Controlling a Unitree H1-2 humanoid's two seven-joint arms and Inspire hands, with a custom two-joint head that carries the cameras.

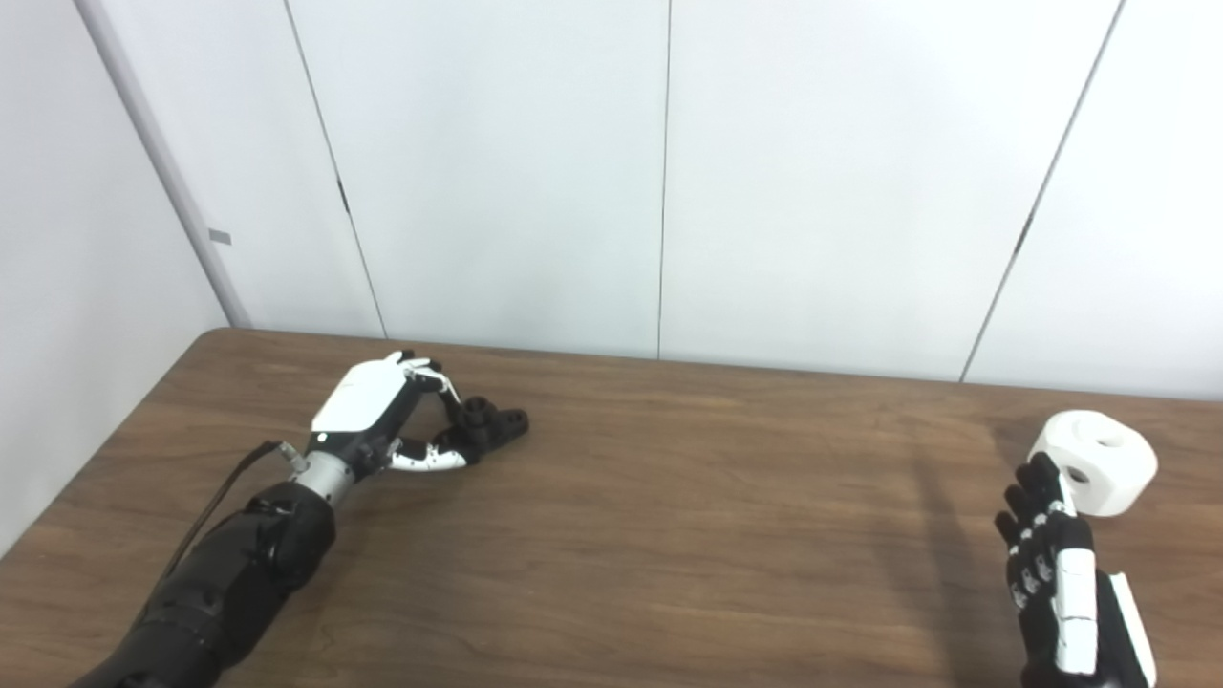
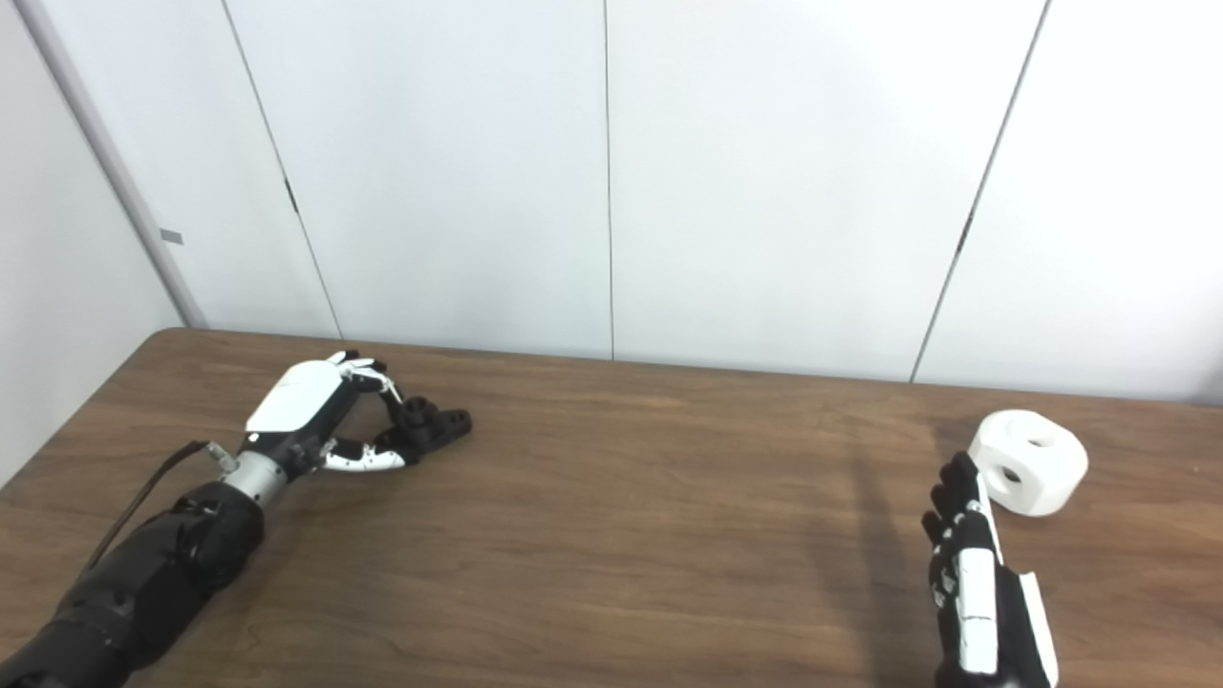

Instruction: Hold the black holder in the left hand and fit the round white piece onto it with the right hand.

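Left hand at far left of wooden table, fingers curled around black holder; right hand spread apart, fingertips at round white piece, far right

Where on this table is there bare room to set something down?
The wide middle of the table, between the black holder at the left hand and the round white piece by the right hand, is bare. Only those two ends are occupied.
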